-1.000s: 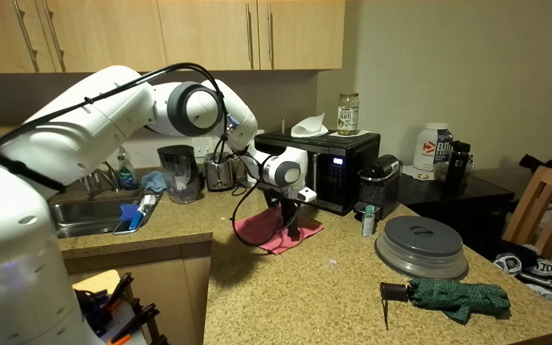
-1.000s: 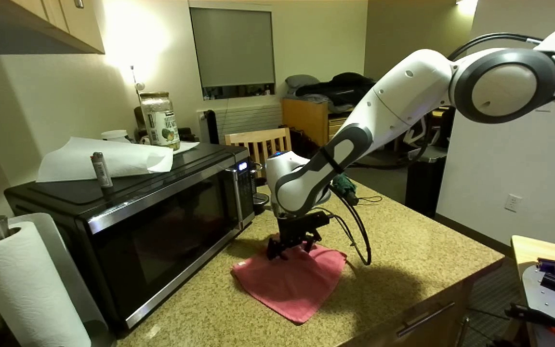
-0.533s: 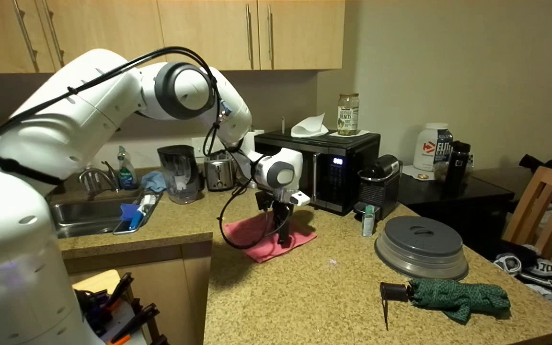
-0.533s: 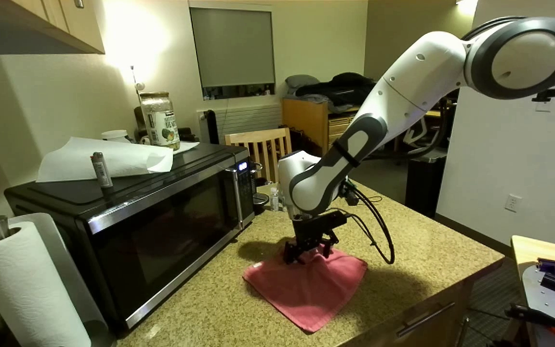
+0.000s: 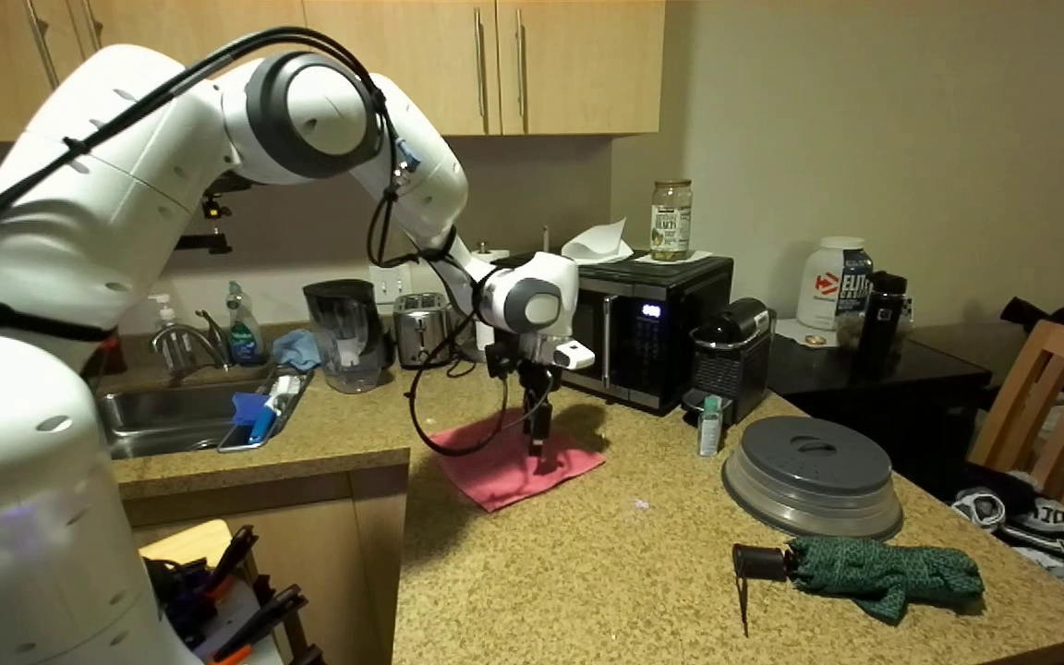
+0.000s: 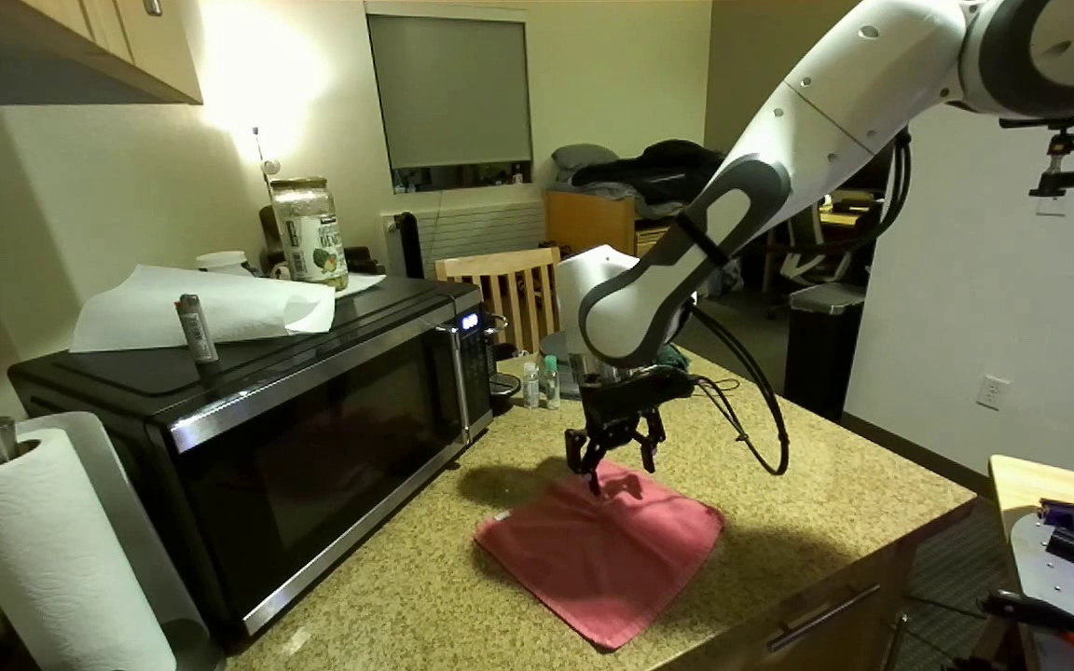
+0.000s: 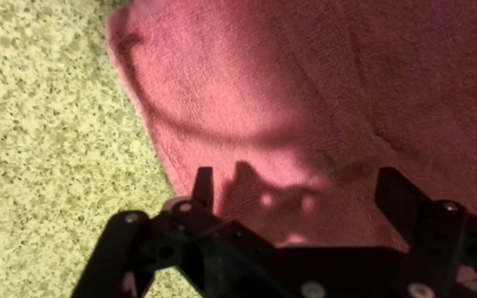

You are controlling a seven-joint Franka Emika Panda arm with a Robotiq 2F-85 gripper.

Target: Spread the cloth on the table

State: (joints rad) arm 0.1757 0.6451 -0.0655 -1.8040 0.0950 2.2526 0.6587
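Dominating wrist view only: pink cloth [image 7: 304, 99]

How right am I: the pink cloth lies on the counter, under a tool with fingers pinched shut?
Not quite: the tool is open, its fingers well apart in the wrist view. The pink cloth does lie on the counter under it.
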